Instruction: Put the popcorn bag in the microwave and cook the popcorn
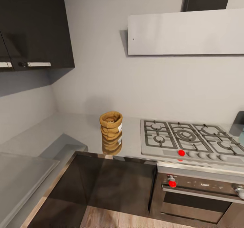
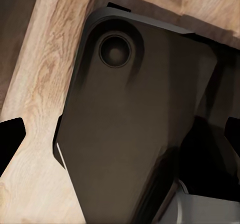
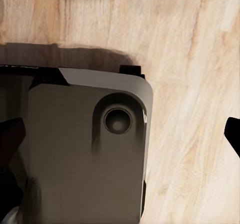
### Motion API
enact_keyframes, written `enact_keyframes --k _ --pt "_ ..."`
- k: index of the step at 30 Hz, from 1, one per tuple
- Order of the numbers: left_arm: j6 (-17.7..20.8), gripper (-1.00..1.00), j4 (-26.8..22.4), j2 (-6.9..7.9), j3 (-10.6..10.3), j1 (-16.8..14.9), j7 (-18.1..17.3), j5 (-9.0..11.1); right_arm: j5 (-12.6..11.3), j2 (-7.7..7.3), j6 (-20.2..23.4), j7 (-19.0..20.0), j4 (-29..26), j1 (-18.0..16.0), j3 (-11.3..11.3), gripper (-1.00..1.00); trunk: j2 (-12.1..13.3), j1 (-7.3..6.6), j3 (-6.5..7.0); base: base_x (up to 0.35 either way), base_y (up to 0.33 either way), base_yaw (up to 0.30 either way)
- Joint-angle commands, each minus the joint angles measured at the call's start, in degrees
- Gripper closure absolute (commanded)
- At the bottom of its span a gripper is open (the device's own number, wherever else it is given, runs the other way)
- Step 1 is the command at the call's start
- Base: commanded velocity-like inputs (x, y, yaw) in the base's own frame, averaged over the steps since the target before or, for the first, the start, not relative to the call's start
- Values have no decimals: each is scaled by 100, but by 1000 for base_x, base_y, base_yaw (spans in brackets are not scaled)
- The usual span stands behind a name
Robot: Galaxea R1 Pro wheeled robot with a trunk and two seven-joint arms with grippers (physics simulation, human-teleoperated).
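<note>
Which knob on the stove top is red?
The red round knob at the left end of the knob row on the steel gas hob. The other grey knobs in that row run to its right.

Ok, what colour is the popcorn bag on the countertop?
Tan-brown, with a small white label; the popcorn bag shows best in the head view.

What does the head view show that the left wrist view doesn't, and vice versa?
Head view: the popcorn bag standing upright on the steel-grey countertop, left of the gas hob, with the oven below the hob and dark wall cabinets above.

Left wrist view: the robot's dark base seen from above, with the left pincer's black fingertips at the picture's edges.

Both: the light wood floor.
</note>
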Motion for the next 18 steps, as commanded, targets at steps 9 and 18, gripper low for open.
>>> enact_keyframes --k 9,18 --pt "0 -100 -126 4 8 2 184 13 38 -4 -32 9 18 -7 -48 -100 -4 0 -88 0 0 0" --pt "6 -100 -389 12 11 2 589 207 37 1 -25 4 18 -7 -48 -100 -4 0 -170 0 0 0"
